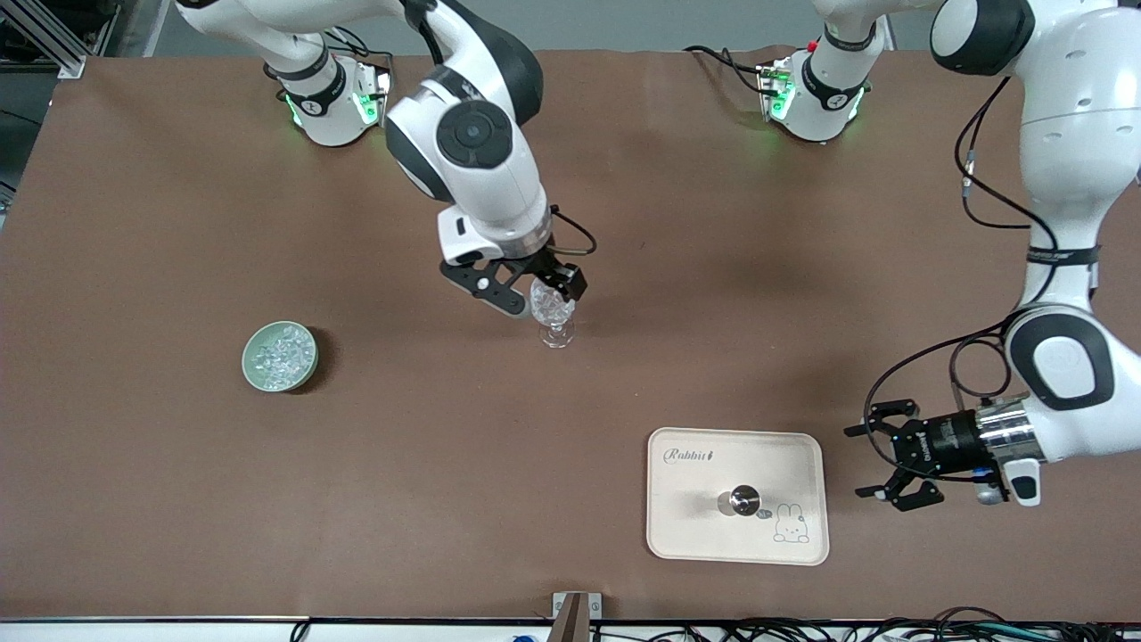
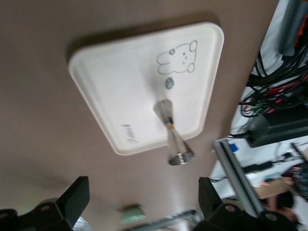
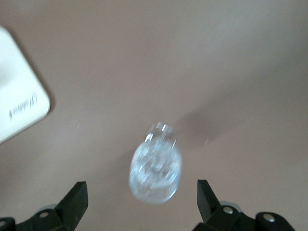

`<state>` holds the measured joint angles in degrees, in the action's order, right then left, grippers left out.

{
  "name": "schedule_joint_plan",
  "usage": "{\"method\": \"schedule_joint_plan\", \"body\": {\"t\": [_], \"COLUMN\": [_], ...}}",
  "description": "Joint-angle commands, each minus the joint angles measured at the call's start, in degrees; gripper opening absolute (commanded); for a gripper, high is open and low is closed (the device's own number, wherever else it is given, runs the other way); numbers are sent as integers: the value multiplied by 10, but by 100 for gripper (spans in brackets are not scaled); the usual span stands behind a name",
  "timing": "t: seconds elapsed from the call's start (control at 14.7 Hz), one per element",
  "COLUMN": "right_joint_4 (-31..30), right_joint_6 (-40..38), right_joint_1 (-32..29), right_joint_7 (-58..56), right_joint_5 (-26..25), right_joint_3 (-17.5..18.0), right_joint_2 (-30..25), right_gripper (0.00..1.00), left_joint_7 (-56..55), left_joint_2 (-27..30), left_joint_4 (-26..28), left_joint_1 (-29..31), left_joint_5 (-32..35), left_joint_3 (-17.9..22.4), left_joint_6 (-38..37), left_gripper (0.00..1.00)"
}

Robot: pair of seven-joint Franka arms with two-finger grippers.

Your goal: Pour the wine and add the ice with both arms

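A clear stemmed glass [image 1: 554, 314] stands mid-table with glassy ice chunks in it. My right gripper [image 1: 530, 299] is open right over it, fingers well above the bowl and not touching. In the right wrist view the glass [image 3: 155, 168] shows beyond the open fingers [image 3: 74, 199]. More ice [image 1: 282, 353] fills a pale green bowl [image 1: 254, 374] toward the right arm's end. My left gripper [image 1: 860, 462] is open and empty, well above the table beside the tray [image 1: 695, 535]. A metal hourglass jigger [image 1: 742, 500] stands on that tray and also shows in the left wrist view [image 2: 172, 137].
The cream tray [image 2: 106, 82] has a rabbit drawing and lies near the table's front edge, toward the left arm's end. Cables and a metal bracket [image 1: 576, 615] run along the front edge. Both arm bases [image 1: 332, 98] stand along the table's other long edge.
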<state>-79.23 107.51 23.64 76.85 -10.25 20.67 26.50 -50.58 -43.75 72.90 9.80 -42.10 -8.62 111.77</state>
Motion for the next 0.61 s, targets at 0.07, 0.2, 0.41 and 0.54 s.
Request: {"method": "schedule_joint_plan", "body": {"t": [0.07,0.2,0.41,0.54], "right_joint_4": [-15,-15,-15,-14], "right_joint_6": [-61,-61,-62,-62], "right_joint_1": [-60,-124,-197,-207], "right_joint_7": [-30,-95,-216,-280], "right_joint_5": [-90,-92,-87,-82], "right_joint_3": [4,10,8,-18], "right_joint_2": [-67,-92,-123,-132], "right_gripper": [100,100,100,100], "left_joint_7": [87,113,221,305], "left_joint_2": [52,85,135,161], "left_joint_4": [17,18,21,23], "left_joint_1": [7,4,2,0], "left_joint_5": [72,134,231,284], "left_joint_3": [1,-3,-12,-14], "left_joint_6": [-24,-47,-109,-112], "left_gripper": [100,100,100,100]}}
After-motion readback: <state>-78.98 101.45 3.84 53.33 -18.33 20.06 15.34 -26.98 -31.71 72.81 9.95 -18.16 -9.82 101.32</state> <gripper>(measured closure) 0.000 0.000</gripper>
